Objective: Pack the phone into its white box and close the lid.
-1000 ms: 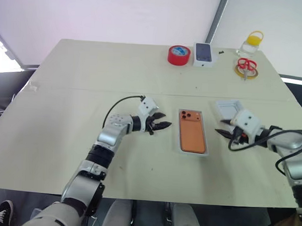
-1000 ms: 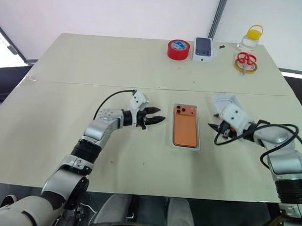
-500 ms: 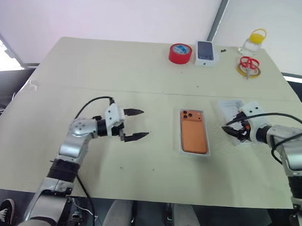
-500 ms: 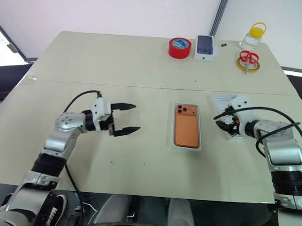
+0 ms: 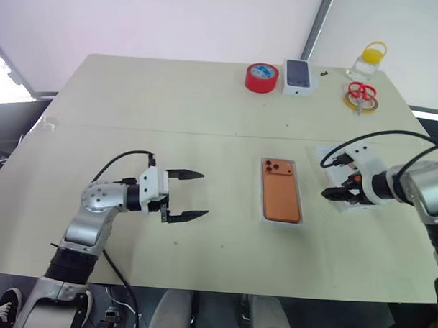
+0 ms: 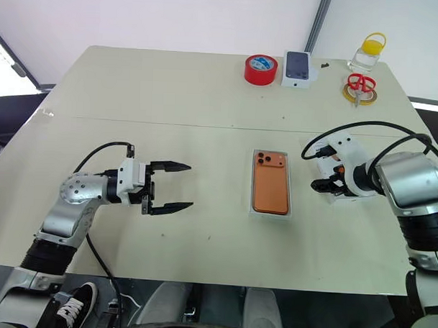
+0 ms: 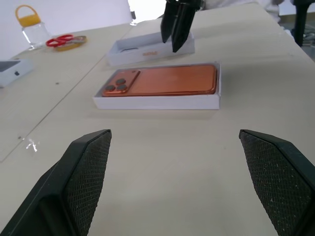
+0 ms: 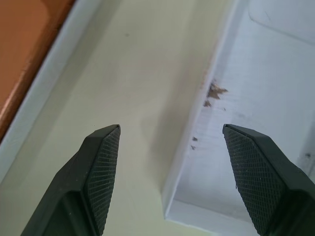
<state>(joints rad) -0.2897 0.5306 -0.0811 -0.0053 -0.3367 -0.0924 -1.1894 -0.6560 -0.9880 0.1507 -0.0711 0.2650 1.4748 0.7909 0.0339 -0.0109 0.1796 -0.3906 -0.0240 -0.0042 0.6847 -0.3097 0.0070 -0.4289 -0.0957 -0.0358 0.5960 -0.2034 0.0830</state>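
Note:
The orange phone (image 5: 280, 192) lies camera side up inside the white box (image 7: 157, 102), a shallow tray in the middle of the table. The lid (image 7: 129, 51) rests on the table just right of the box, recess up. My right gripper (image 8: 170, 129) points down over the lid's near corner, open, with the lid's wall (image 8: 197, 147) between its fingers and untouched. My left gripper (image 5: 202, 195) hovers level well to the left of the box, open wide and holding nothing, aimed at the phone (image 7: 162, 81).
Along the table's far edge stand a red tape roll (image 5: 260, 78), a small white box printed with a phone picture (image 5: 297, 74), a jar with a yellow lid (image 5: 368, 60) and red scissors on a yellow ring (image 5: 360, 93). Black cables loop off both wrists.
My left gripper pulled back leftward from beside the box and opened wider. My right gripper tipped from level to pointing down over the lid.

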